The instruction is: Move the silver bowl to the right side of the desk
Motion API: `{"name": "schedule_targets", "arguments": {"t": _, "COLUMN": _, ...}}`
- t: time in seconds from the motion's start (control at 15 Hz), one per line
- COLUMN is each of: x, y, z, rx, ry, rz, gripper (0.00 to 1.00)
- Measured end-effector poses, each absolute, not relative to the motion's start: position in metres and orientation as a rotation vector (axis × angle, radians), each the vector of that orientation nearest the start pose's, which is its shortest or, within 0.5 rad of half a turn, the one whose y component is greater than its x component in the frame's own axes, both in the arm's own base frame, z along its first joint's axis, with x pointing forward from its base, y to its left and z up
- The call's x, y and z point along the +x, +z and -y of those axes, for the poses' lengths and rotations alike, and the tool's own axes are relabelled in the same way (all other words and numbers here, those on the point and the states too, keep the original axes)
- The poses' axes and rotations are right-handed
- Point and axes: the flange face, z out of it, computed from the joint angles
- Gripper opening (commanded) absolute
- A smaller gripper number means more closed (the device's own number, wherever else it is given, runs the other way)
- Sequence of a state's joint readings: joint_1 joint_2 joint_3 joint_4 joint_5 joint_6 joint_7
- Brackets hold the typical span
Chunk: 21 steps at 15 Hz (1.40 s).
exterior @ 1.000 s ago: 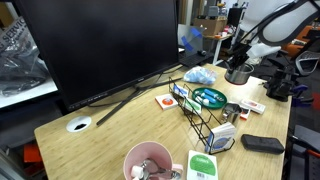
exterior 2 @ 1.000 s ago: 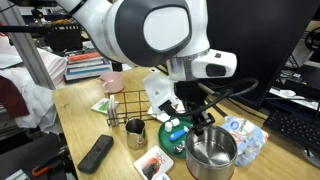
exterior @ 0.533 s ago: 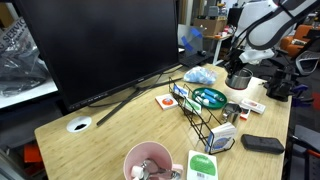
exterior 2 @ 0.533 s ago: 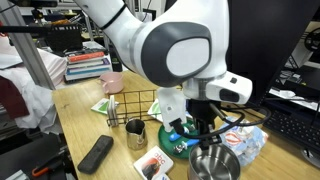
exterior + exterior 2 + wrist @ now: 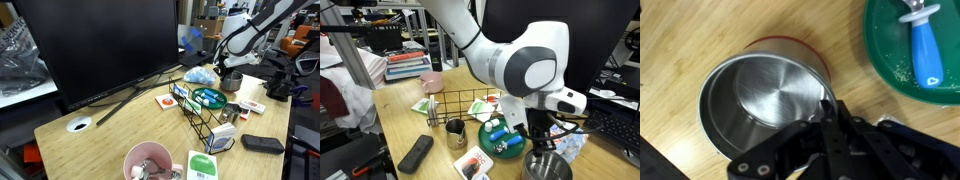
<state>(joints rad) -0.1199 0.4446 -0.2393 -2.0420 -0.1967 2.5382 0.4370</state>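
Observation:
The silver bowl [image 5: 765, 100] is small, shiny and empty. My gripper [image 5: 828, 108] is shut on its rim, one finger inside and one outside. In both exterior views the bowl [image 5: 231, 82] [image 5: 548, 168] hangs from the gripper [image 5: 229, 71] [image 5: 539, 147] low over the light-wood desk [image 5: 110, 135], next to the blue crumpled wrappers [image 5: 199, 74]. I cannot tell whether the bowl touches the wood.
A flat teal dish [image 5: 890, 60] holding a blue-handled tool [image 5: 925, 45] lies beside the bowl, in front of a black wire rack [image 5: 205, 118]. A pink mug [image 5: 148, 162], small metal cup [image 5: 455, 132], black case [image 5: 417, 153], cards and a big monitor [image 5: 100, 45] stand around.
The gripper has carried the silver bowl a short way across the desk towards the blue wrappers and the teal dish, and lower. Its grip on the rim is unchanged.

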Motion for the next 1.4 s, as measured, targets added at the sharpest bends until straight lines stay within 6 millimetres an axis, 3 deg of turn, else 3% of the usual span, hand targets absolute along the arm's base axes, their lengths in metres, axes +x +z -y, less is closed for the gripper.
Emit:
{"name": "schedule_targets", "arguments": {"t": 0.07, "x": 0.573, "y": 0.231, "z": 0.206, "rx": -3.199, "ry": -0.094, "rz": -1.014, "gripper": 0.04}}
{"name": "schedule_targets", "arguments": {"t": 0.13, "x": 0.577, "y": 0.23, "z": 0.205, "rx": -3.199, "ry": -0.08, "rz": -1.017, "gripper": 0.28}}
{"name": "schedule_targets", "arguments": {"t": 0.27, "x": 0.585, "y": 0.23, "z": 0.203, "rx": -3.197, "ry": -0.065, "rz": -1.023, "gripper": 0.38}}
{"name": "schedule_targets", "arguments": {"t": 0.8, "x": 0.595, "y": 0.253, "z": 0.206, "rx": -3.158, "ry": -0.037, "rz": -1.062, "gripper": 0.95}}
{"name": "schedule_targets", "arguments": {"t": 0.93, "x": 0.587, "y": 0.264, "z": 0.204, "rx": -3.167, "ry": -0.028, "rz": -1.008, "gripper": 1.0}}
{"name": "schedule_targets", "arguments": {"t": 1.4, "x": 0.537, "y": 0.323, "z": 0.175, "rx": -3.171, "ry": -0.057, "rz": -0.769, "gripper": 1.0}}
